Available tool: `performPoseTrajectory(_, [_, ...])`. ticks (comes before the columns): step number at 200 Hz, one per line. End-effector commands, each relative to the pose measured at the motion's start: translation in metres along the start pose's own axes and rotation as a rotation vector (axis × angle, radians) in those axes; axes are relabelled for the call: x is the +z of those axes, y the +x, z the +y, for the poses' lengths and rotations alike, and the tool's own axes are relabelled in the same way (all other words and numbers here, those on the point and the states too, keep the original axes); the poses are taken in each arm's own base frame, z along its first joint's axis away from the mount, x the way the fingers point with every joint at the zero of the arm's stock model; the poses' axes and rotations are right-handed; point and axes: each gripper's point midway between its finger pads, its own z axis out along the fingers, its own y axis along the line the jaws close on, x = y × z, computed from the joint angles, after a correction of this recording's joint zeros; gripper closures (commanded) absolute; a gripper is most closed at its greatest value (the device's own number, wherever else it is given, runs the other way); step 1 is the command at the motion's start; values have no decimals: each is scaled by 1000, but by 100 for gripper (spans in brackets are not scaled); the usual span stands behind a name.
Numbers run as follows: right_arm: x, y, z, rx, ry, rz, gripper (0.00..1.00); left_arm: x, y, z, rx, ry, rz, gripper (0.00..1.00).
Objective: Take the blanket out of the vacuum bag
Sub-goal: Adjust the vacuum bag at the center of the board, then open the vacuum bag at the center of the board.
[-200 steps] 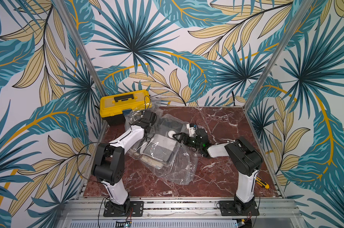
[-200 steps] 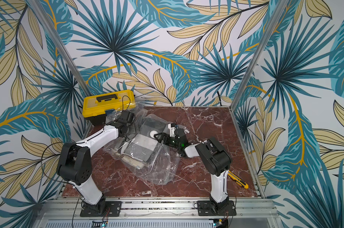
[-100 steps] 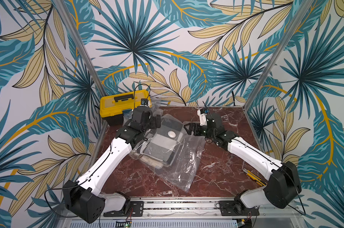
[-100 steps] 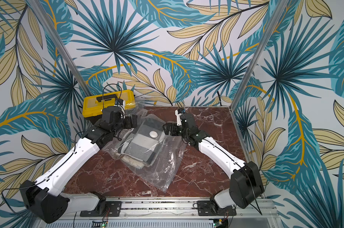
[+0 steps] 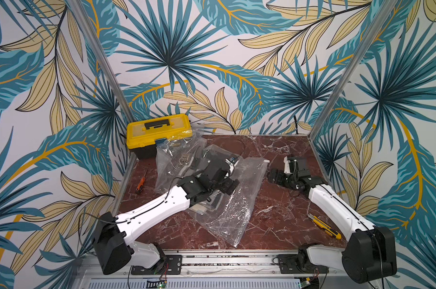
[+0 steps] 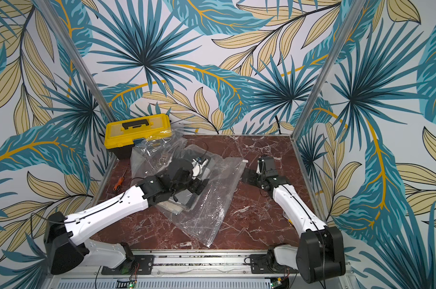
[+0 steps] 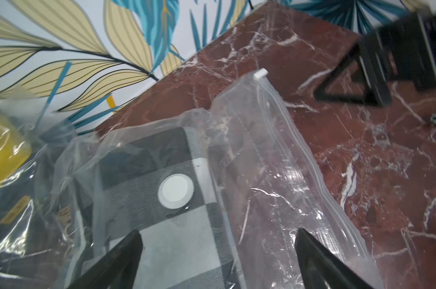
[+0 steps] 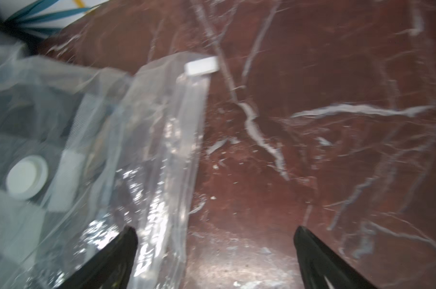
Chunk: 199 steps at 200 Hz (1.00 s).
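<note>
The vacuum bag (image 5: 227,210) (image 6: 207,212) lies crinkled in the middle of the marble table. The grey, black and white checked blanket (image 7: 142,160) (image 8: 17,117) is folded inside it, under the round white valve (image 7: 176,191) (image 8: 27,177). The bag's white zip slider (image 7: 260,74) (image 8: 202,65) sits at the far corner of the seal edge. My left gripper (image 5: 228,186) (image 7: 217,237) hovers open over the bag, straddling the blanket's edge. My right gripper (image 5: 274,176) (image 8: 215,232) is open just right of the bag, one finger over the zip-seal strip, the other over bare table.
A yellow toolbox (image 5: 159,132) stands at the back left, with a smaller clear bag of small parts (image 5: 177,152) leaning against it. An orange screwdriver (image 5: 141,182) lies at the left edge. A yellow utility knife (image 5: 324,226) lies at the right.
My left gripper has moved from beside the toolbox forward and right, over the bag's middle. My right gripper has drawn back to the right, off the bag to its zip edge.
</note>
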Motion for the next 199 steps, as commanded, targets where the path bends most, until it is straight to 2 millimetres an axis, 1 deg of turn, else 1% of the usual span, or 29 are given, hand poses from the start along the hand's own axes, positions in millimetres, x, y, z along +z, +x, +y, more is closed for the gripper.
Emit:
performPoseTrajectory(1, [2,-1,-12,20,-15,14,1,24,1,-25,173,-94,39,7])
performPoseTrajectory(26, [4,-4,-20,46,-26,16,1,51,2,-65,340,-210,100,9])
performPoseTrajectory(42, [6,-1,-26,79,-46,16,1,65,-3,-84,390,-274,122,9])
performPoseTrajectory(54, [8,2,-30,97,-62,21,1,75,-8,-100,420,-288,112,9])
performPoseTrajectory(64, [9,5,-34,108,-66,29,0,82,-13,-108,431,-300,103,9])
performPoseTrajectory(78, [8,8,-40,116,-61,33,1,90,-18,-113,421,-315,95,9])
performPoseTrajectory(93, [4,8,-49,130,-52,20,1,97,-21,-115,417,-340,90,9])
performPoseTrajectory(112, [-4,3,-61,161,-39,-10,1,105,-19,-113,417,-383,96,8])
performPoseTrajectory(127, [-7,-1,-66,182,-50,-19,1,112,-16,-113,415,-400,100,7])
performPoseTrajectory(142, [-7,-2,-67,201,-61,-21,0,121,-10,-111,415,-420,109,7])
performPoseTrajectory(165, [-4,-1,-68,221,-81,-22,0,127,-4,-108,398,-421,127,5])
performPoseTrajectory(199, [1,0,-65,233,-109,-9,1,129,-7,-113,353,-381,118,5])
